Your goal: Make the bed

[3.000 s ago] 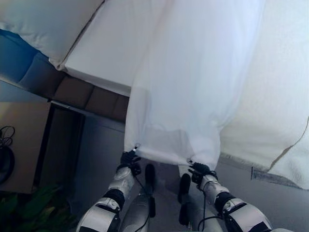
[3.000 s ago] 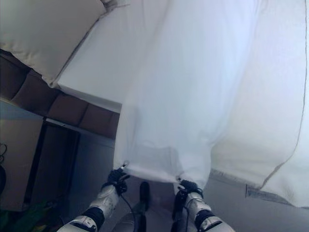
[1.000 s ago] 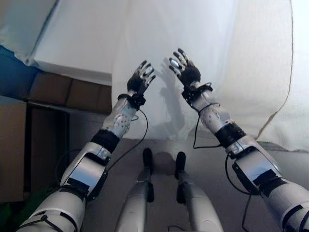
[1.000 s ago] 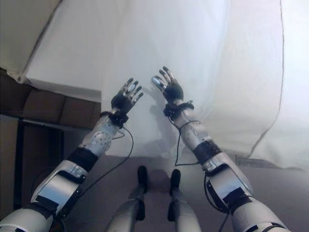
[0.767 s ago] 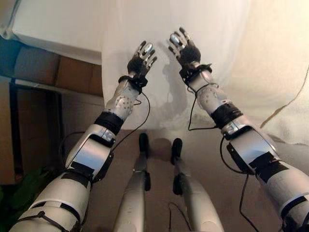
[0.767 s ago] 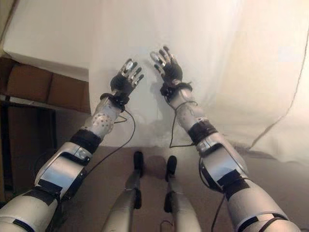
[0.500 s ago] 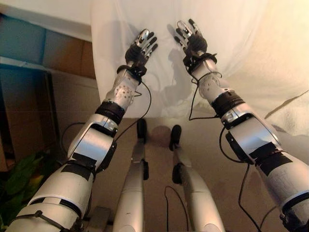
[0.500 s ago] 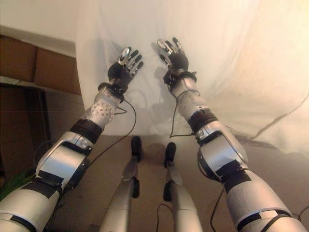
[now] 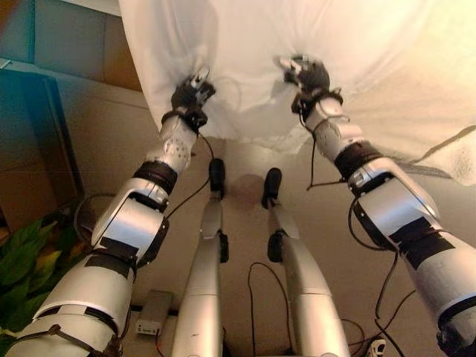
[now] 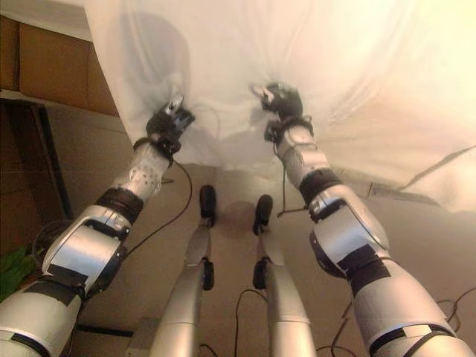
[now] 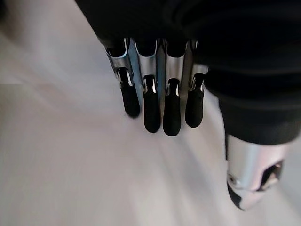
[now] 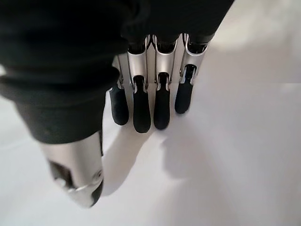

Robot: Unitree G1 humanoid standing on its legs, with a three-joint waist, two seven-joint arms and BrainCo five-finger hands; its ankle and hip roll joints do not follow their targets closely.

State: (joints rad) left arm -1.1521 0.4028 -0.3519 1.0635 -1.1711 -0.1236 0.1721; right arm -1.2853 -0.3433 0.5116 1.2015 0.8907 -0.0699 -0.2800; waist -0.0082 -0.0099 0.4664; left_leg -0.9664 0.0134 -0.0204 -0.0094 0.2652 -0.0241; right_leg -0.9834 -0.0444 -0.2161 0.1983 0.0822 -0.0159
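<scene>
A white sheet (image 9: 245,44) hangs over the side of the bed, its lower hem just above the floor. Both arms reach forward into it. My left hand (image 9: 191,92) presses against the cloth near the hanging part's left edge, and the sheet dimples around it. My right hand (image 9: 309,75) pushes on the sheet a little higher and further right. In the left wrist view the fingers (image 11: 157,106) are straight with dark tips at the cloth and the thumb (image 11: 251,174) apart. The right wrist view shows the same: straight fingers (image 12: 148,103) on the sheet (image 12: 225,155), holding nothing.
The brown bed base (image 9: 71,37) shows at the upper left, with a dark cabinet (image 9: 30,149) beside it. A thicker cream blanket (image 9: 457,152) hangs at the right. Green plant leaves (image 9: 22,260) and a small white box (image 9: 152,314) lie on the floor at the lower left.
Three seconds ago both hands held the sheet's hem low. They let go, reached forward and down with spread fingers, and now press against the hanging sheet. The camera has tilted down.
</scene>
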